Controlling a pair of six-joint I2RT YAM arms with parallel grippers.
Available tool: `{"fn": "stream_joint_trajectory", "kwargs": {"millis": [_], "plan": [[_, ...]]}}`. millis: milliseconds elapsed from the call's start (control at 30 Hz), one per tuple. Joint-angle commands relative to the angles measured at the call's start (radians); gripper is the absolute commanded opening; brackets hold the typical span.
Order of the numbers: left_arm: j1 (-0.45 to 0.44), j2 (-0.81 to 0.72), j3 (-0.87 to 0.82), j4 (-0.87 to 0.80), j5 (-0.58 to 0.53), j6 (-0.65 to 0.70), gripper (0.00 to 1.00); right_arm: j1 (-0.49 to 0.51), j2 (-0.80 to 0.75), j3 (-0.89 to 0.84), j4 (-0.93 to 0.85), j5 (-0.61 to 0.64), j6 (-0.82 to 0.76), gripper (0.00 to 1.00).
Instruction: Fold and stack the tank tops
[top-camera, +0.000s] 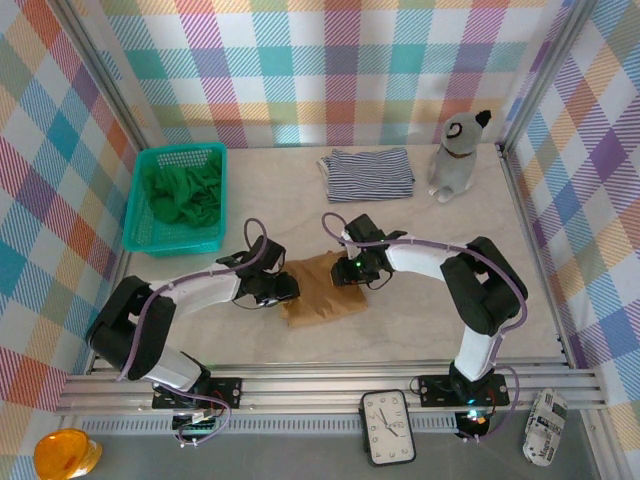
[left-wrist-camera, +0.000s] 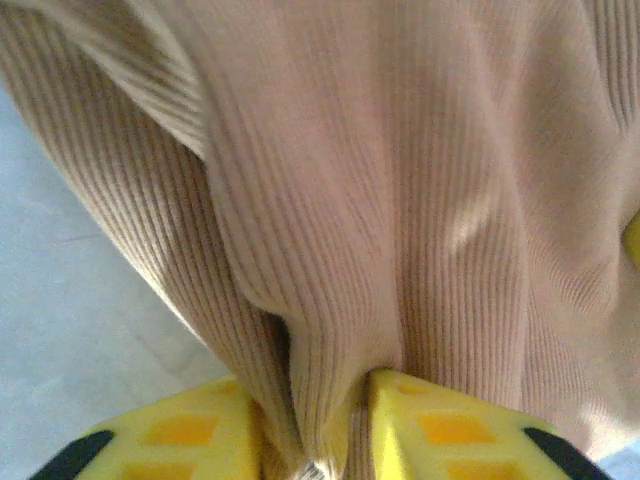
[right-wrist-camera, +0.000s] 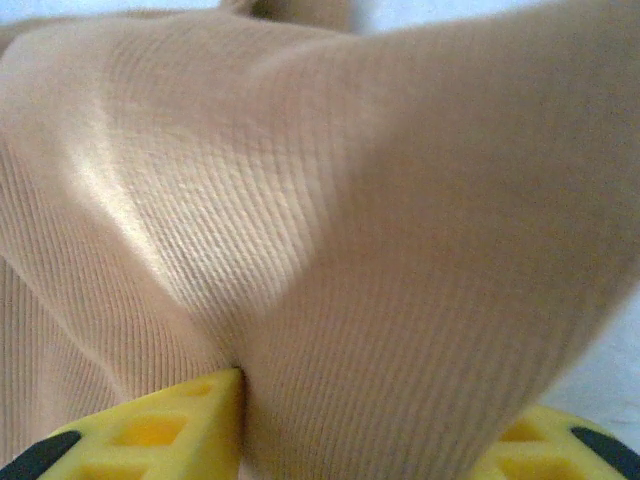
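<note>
Tan-brown tank top (top-camera: 322, 288) at the middle of the worktop (top-camera: 420, 225), nearer the near edge, rumpled into a rough rectangle between the two arms. Left jaws part open at its left edge: in the left wrist view, a narrow ridge of ribbed tan cloth (left-wrist-camera: 380, 200) lying loose between the yellow fingers (left-wrist-camera: 180, 440). Right jaws at its far right corner, part open around a thicker fold: in the right wrist view, cloth (right-wrist-camera: 300, 200) bulging up between the yellow fingers (right-wrist-camera: 170, 430), held wider apart than the left pair.

Striped tank top (top-camera: 367, 173) folded flat at the far side of the worktop, well apart from the tan one. Just to its right, a grey toy dog (top-camera: 455, 158), upright. Green tank top (top-camera: 183, 195) bunched inside the teal basket (top-camera: 135, 215) at the far left. Off the worktop, by the arm bases, a small clock (top-camera: 387, 427).
</note>
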Motion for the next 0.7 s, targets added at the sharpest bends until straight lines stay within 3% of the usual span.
{"fn": "stream_joint_trajectory", "kwargs": {"millis": [0,133,333,567,667], "plan": [[0.007,0.026,0.015,0.079,0.040,-0.026,0.38,0.029,0.026,-0.029,-0.040,-0.059,0.020,0.39],[0.002,0.042,0.031,0.101,0.044,-0.031,0.42,0.029,0.033,-0.037,-0.026,-0.077,0.033,0.37],[-0.038,0.186,0.138,-0.087,-0.008,0.057,0.37,0.031,0.027,-0.028,-0.037,-0.073,0.031,0.29],[-0.045,0.252,0.191,-0.099,0.017,0.085,0.07,0.009,-0.037,-0.043,-0.058,-0.045,0.034,0.12],[-0.039,0.249,0.243,-0.141,0.012,0.114,0.00,-0.044,-0.069,-0.048,-0.064,-0.060,0.025,0.05]]}}
